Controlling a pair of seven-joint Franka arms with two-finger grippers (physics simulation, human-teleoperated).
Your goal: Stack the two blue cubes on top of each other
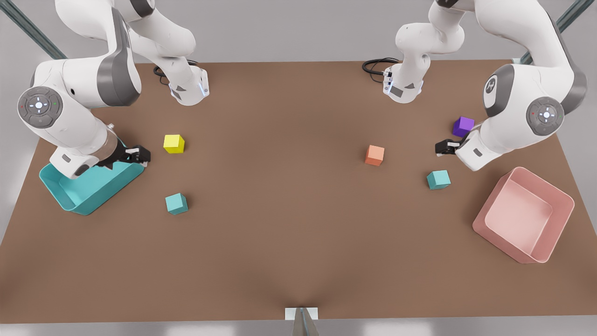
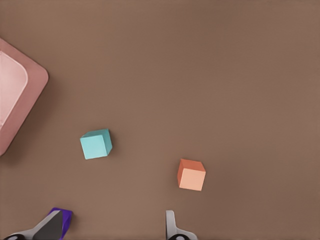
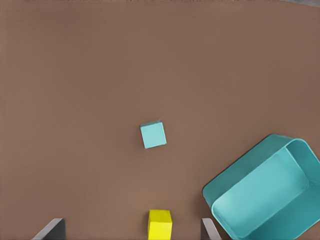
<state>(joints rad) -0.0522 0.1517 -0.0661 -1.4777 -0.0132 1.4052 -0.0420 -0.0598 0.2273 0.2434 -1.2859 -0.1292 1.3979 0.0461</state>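
One blue cube [image 1: 177, 203] [image 3: 153, 135] rests on the brown table at the front view's left, between the teal bin and the table's middle. The other blue cube [image 1: 438, 179] [image 2: 96, 144] lies far off at the front view's right. My right gripper [image 1: 137, 155] [image 3: 132, 231] hovers open over the teal bin's far rim, next to the yellow cube, holding nothing. My left gripper [image 1: 445, 147] [image 2: 112, 230] hangs open and empty beside the purple cube, a little beyond the blue cube on that side.
A teal bin [image 1: 74, 198] [image 3: 295, 150] stands at the front view's left, a pink bin [image 1: 555, 224] [image 2: 30, 85] at its right. A yellow cube [image 1: 174, 143] [image 3: 160, 224], an orange cube [image 1: 374, 155] [image 2: 191, 175] and a purple cube [image 1: 462, 126] [image 2: 62, 217] lie scattered.
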